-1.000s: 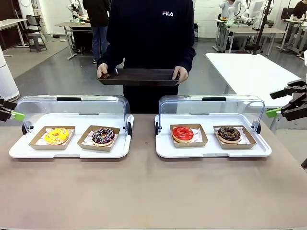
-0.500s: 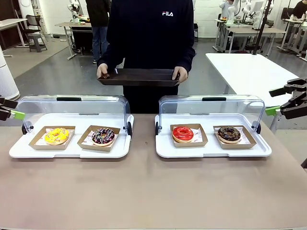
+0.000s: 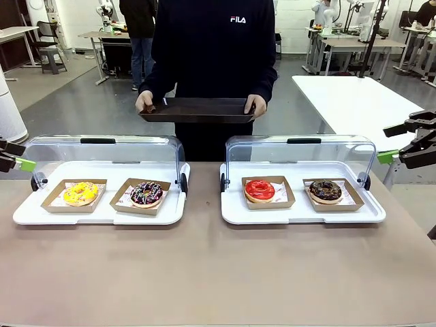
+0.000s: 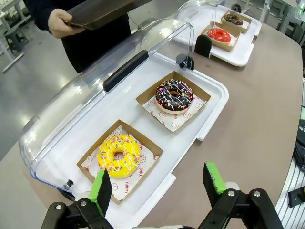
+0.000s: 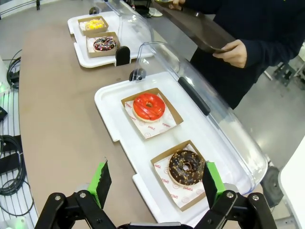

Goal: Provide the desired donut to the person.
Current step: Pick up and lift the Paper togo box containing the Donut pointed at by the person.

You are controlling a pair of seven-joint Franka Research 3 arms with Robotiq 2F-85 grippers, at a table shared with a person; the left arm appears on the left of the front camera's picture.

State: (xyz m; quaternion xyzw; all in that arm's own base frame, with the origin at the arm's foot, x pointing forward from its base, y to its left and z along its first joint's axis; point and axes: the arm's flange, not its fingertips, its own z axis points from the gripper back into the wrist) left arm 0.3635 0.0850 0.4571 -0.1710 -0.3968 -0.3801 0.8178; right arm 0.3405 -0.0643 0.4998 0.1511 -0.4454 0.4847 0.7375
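Observation:
Four donuts lie in brown paper trays. A yellow sprinkled donut (image 3: 80, 193) and a chocolate donut with sprinkles (image 3: 146, 193) share the left white tray (image 3: 95, 216). A red glazed donut (image 3: 259, 189) and a dark chocolate donut (image 3: 325, 190) sit in the right white tray (image 3: 300, 216). The person (image 3: 214, 48) stands at the far side holding an empty dark tray (image 3: 197, 109) in both hands. My left gripper (image 3: 17, 157) hovers open at the table's left end, off to the left of the yellow donut (image 4: 119, 153). My right gripper (image 3: 394, 144) hovers open at the right end, off to the right of the dark chocolate donut (image 5: 186, 167).
Both white trays have clear domed lids (image 3: 102, 153) tipped open toward the person, each with a black handle (image 3: 304, 141). The near half of the brown table (image 3: 218, 272) is bare. A white table (image 3: 354, 102) stands behind on the right.

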